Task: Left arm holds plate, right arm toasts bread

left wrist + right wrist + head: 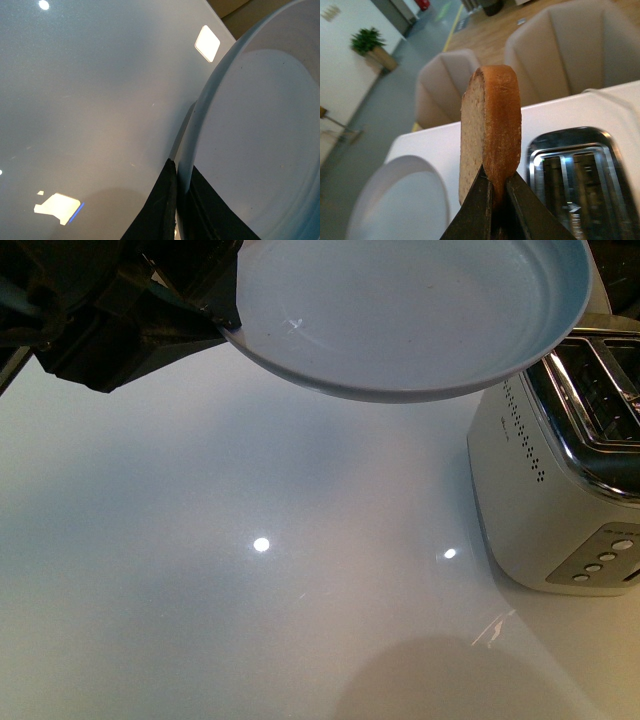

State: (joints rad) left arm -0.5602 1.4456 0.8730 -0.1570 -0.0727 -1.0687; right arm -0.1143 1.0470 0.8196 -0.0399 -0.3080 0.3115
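Fingers of my right gripper are clamped on the lower end of the bread, 1 on each broad face. On the other side, my left gripper pinches the rim of the plate, 1 finger above and 1 below. The plate hangs tilted above the table, near the toaster, and it carries nothing.

As I judge it, the first half is done: the plate is held up and the slice is off it and in my right grip. The toasting half is not yet done. In the right wrist view both of the 2 slots look empty, and the bread sits beside the toaster, in the air and not over either opening. What is left is to carry the slice across, lower it into 1 slot and start the toaster. I cannot make out a lever from here.

The slice stands on edge. Its long axis runs straight out from the fingertips, rounded end farthest from the gripper and crust edge toward the wrist camera. Its flat faces seem roughly in line with the length of the slots, so I expect little twisting before the drop, mostly a sideways shift and turning the free end downward.
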